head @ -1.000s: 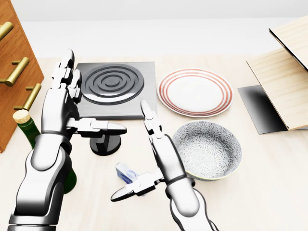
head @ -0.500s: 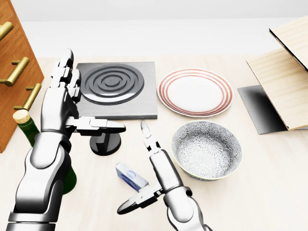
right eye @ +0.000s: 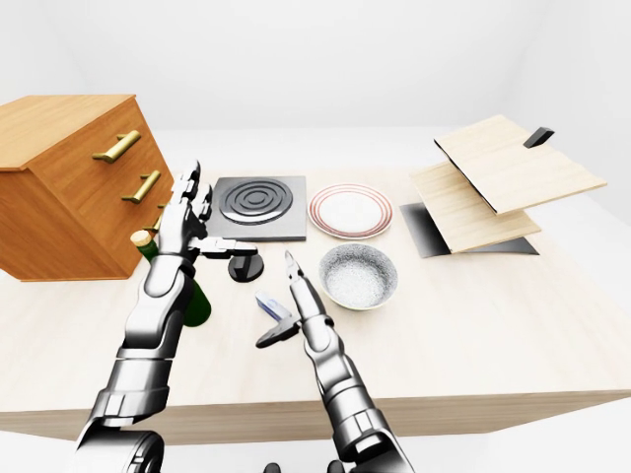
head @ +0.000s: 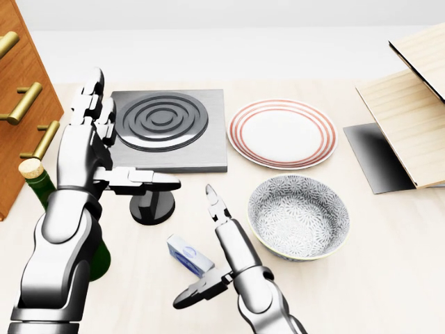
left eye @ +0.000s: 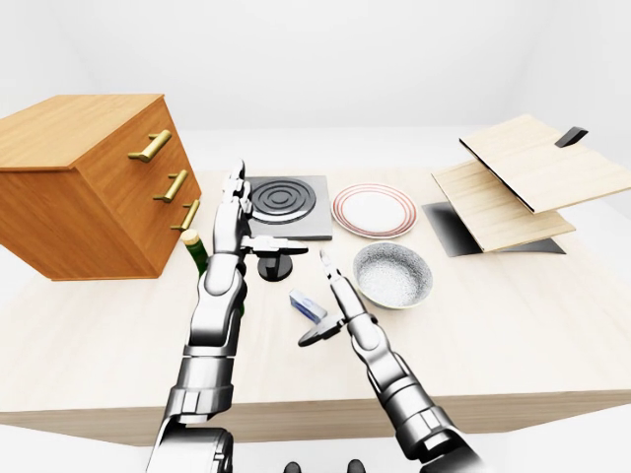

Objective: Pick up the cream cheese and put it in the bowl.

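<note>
the cream cheese [head: 189, 255], a small blue and white packet, lay flat on the pale table [head: 389, 264] to the left of the patterned bowl [head: 299, 216] and apart from it. the right hand [head: 221, 257] was beside the packet with its fingers spread: one long finger pointed toward the far side, the thumb reached left under the packet's near end, and i could not tell whether it touched. the left hand [head: 97, 149] was raised and spread over the near left corner of the stove plate [head: 167, 129], thumb stretched right above a small black stand [head: 152, 207]. a green bottle [head: 42, 188] stood behind that arm, next to the wooden drawer chest [left eye: 89, 182]. a red-rimmed plate [head: 281, 133] sat beyond the bowl, and wooden boards [left eye: 513, 182] lay at far right.
</note>
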Motion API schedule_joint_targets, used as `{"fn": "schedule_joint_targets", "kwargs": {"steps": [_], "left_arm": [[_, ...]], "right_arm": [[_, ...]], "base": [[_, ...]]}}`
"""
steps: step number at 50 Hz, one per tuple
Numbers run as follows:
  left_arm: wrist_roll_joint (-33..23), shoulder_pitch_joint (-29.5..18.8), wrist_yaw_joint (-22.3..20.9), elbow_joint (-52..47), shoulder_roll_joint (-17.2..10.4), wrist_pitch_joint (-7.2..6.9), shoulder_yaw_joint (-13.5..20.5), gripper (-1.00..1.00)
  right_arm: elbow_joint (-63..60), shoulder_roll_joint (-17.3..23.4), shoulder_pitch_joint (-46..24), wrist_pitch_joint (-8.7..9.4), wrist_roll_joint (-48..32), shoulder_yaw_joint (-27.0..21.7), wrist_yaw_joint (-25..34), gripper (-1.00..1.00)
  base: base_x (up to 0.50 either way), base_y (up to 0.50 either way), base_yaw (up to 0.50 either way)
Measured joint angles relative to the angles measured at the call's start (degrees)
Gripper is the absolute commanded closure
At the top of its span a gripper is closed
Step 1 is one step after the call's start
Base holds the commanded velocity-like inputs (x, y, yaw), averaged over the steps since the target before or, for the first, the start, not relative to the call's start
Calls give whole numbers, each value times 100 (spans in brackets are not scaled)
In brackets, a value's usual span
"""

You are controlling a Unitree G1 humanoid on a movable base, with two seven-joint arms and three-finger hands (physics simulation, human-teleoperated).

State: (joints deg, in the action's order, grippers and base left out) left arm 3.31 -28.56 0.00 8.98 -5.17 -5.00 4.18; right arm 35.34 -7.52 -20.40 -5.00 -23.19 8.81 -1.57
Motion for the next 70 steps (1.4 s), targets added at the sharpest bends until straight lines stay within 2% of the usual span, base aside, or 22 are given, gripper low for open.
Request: {"fn": "schedule_joint_targets", "kwargs": {"steps": [20,21,22,50,57,66,70], "left_arm": [[44,-35,13,25,-15,0,13,-100],[45,-37,14,26,-15,0,13,-100],[47,-39,14,26,-16,0,13,-100],[239,-29,46,-436,-19,0,34,-100],[198,-8,21,-356,16,0,-14,-100],[117,-22,-23,-160,59,0,-53,-100],[99,-38,-34,-84,68,0,-58,-100]], "right_arm": [[522,-21,-101,0,-102,-28,-126,-100],[551,-21,-106,0,-120,-27,-146,-40],[579,-18,-112,0,-144,-29,-178,100],[858,-17,-177,-1,-99,-47,-584,100],[-236,-12,154,-1,-177,55,-507,100],[-2210,23,476,-1,-198,218,-13,100],[-2973,82,432,101,-153,183,263,100]], "base": [[0,0,0],[0,0,0],[0,0,0],[0,0,0],[0,0,0],[0,0,0],[0,0,0]]}}
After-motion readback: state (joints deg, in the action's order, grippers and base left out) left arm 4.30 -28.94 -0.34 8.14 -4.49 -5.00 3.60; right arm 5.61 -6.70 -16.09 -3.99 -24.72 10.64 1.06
